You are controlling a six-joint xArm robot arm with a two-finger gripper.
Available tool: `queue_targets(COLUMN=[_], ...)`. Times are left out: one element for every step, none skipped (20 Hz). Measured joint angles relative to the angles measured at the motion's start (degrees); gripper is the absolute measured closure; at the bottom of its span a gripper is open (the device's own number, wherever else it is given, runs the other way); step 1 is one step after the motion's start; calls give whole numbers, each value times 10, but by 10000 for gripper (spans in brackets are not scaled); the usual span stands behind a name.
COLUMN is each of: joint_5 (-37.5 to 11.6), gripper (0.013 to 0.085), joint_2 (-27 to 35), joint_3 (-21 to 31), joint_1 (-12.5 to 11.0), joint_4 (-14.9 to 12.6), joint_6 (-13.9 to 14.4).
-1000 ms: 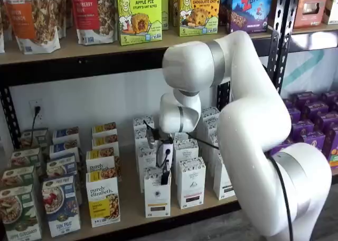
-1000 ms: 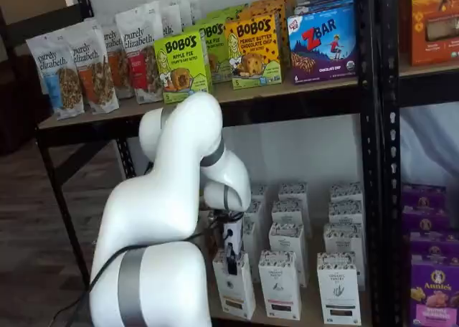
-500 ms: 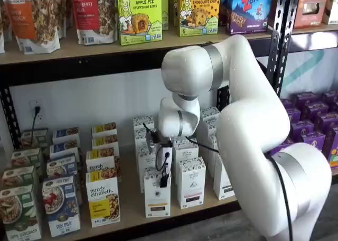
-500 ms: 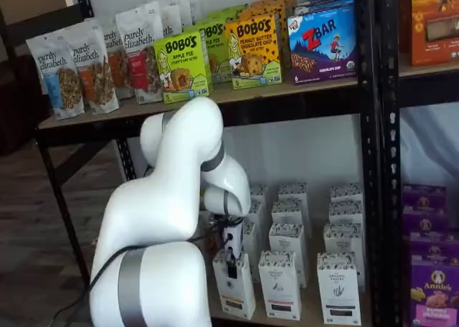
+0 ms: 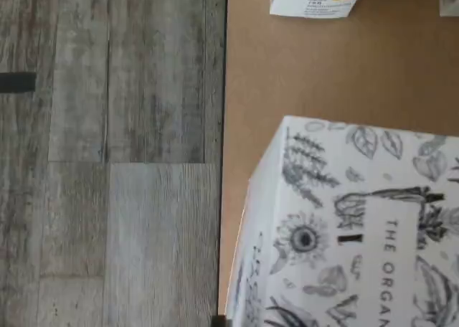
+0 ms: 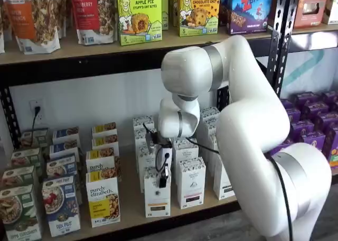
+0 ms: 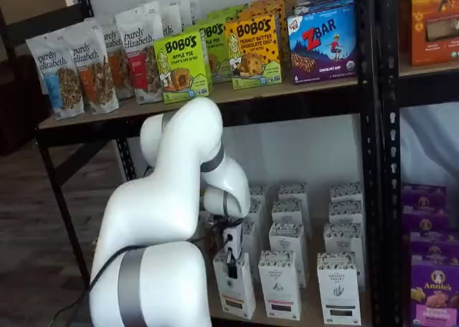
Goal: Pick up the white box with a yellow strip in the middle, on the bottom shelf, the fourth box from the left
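A: Now, what changed?

B: Over the last second the gripper (image 6: 160, 182) descended slightly onto the white box (image 6: 157, 200); grasp approach is nearly complete.

A: Relative position?

B: The box stands at the front edge of the bottom shelf (image 6: 132, 212), directly at the gripper's 6 o'clock, touching or nearly so. Finger spacing: cannot tell; nothing visibly held.

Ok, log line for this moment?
phase: closing | pincer: at top front of tall white carton with yellowish strip | grip: cannot tell | carton: standing on plywood bottom shelf
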Motion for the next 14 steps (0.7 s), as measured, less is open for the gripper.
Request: queue_targets(joint_5=[-1, -2, -1, 0, 1, 2, 2, 2, 2, 3, 5, 5, 6, 6], gripper=[330, 330, 330, 330, 330, 330, 330, 330, 330, 330, 370, 370, 410, 450], joint_2=[0, -1, -1, -1, -1, -2, -3, -4, -5, -6, -8, -9, -10, -11], joint_3=[1, 2, 2, 2, 3, 3, 4, 6, 7, 8, 9, 10, 11, 12], joint_1=[0, 1, 1, 2, 2, 2, 2, 3, 3, 3, 3, 4, 4, 4], joint_4=[1, 1, -2, -2, -3, -3, -3, -3, -3, -5, -8, -9, -9, -8], joint_6=[0, 0, 3, 4, 4, 4, 4, 5, 6, 7, 10, 11, 11, 11])
